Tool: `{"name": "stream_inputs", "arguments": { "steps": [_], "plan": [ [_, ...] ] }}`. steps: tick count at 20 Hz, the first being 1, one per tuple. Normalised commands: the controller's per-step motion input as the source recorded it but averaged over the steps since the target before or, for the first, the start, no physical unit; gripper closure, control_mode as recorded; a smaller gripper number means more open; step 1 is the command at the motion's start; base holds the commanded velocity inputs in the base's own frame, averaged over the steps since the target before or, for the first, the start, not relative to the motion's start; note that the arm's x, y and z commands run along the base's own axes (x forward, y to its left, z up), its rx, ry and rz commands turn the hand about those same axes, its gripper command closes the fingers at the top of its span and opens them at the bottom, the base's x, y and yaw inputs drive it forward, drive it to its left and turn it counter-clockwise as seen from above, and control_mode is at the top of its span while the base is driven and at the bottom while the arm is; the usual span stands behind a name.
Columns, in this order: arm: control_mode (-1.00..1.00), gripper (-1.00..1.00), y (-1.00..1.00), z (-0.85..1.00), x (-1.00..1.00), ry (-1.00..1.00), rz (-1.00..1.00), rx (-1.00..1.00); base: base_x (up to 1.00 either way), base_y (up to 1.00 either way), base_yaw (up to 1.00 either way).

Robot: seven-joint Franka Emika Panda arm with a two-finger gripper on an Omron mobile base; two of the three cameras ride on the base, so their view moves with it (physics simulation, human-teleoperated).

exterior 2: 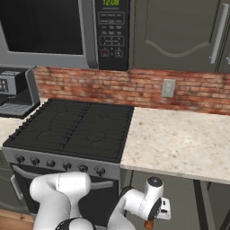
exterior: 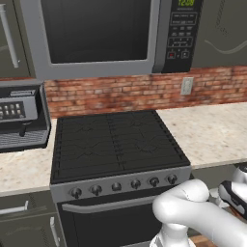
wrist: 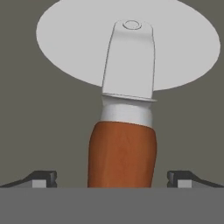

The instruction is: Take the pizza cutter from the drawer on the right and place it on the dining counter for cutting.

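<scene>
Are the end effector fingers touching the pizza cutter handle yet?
Apart. The hand view shows grey gaps between each fingertip and the pizza cutter handle.

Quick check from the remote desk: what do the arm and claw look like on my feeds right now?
The arm is glossy white, built of rounded tubular links with dark joint caps. The claw ends in two small dark finger tips with pale grey pads. No cables show.
</scene>
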Motion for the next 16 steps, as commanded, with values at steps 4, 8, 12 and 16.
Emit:
{"name": "stream_inputs", "arguments": {
  "steps": [4,8,12,16],
  "plan": [
    [-1.0,-1.0,0.0,-0.1,0.0,0.0,0.0,0.0,0.0,0.0,0.0],
    [-1.0,-1.0,0.0,-0.07,0.0,0.0,0.0,0.0,0.0,0.0,0.0],
    [-1.0,-1.0,0.0,0.0,0.0,0.01,0.0,0.0,0.0,0.0,0.0],
    [-1.0,-1.0,0.0,0.0,0.0,0.0,0.0,0.0,0.0,0.0,0.0]
  ]
}}
